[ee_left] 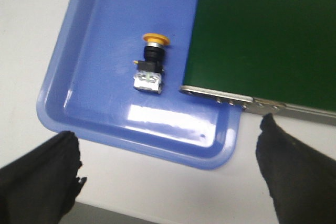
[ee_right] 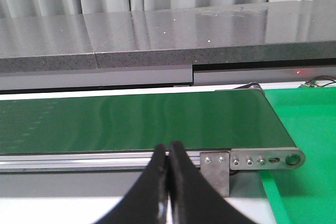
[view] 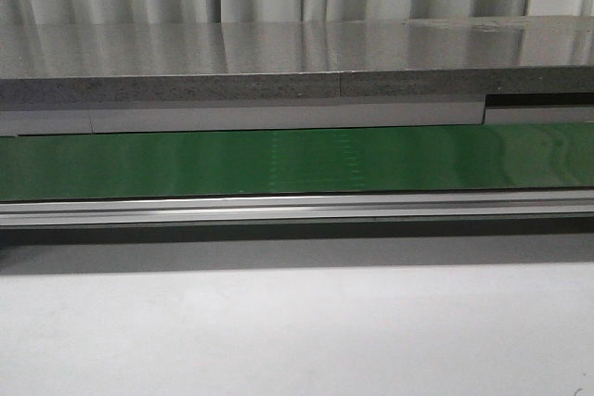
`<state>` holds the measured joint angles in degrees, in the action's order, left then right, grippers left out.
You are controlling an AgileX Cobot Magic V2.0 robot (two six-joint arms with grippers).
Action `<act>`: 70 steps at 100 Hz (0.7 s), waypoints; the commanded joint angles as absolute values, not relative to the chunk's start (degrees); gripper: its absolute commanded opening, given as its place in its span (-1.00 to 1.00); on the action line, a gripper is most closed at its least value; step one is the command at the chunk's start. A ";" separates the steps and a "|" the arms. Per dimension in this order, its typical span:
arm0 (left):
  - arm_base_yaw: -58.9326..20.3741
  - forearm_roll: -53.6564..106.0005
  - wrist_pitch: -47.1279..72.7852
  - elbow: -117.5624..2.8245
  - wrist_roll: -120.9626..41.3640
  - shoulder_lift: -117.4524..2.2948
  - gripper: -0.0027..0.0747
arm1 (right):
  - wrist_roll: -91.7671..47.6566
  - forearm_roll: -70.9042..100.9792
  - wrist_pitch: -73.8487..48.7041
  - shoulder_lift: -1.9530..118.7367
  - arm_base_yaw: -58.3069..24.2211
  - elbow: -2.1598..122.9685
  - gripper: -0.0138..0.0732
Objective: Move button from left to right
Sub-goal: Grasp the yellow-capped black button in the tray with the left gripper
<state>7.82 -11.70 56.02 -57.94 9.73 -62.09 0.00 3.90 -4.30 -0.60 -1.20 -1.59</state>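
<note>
The button (ee_left: 150,61) lies on its side in a blue tray (ee_left: 79,108), yellow-orange cap toward the tray's far end, black body and pale greenish part toward me. It shows only in the left wrist view. My left gripper (ee_left: 170,153) is open and empty, its black fingers (ee_left: 44,174) wide apart above the tray's near rim, short of the button. My right gripper (ee_right: 169,153) is shut and empty in front of the conveyor's rail. Neither gripper shows in the front view.
A green conveyor belt (view: 297,159) with an aluminium rail runs across the front view; its left end (ee_left: 262,40) lies beside the tray, its right end (ee_right: 252,158) beside a green surface (ee_right: 310,145). A grey stone ledge (view: 297,62) runs behind it.
</note>
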 commanded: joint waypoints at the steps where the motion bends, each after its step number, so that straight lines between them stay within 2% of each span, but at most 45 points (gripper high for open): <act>1: 10.98 -11.30 52.25 -61.92 8.03 -65.80 0.76 | 0.00 3.48 0.64 -1.62 -1.19 -0.62 -0.84; 29: 18.92 -6.10 50.25 -69.20 4.22 -81.71 0.76 | 0.00 3.48 0.64 -1.62 -1.19 -0.62 -0.84; 70: 20.25 -2.48 48.68 -73.32 0.75 -95.09 0.75 | 0.00 3.48 0.64 -1.62 -1.19 -0.62 -0.84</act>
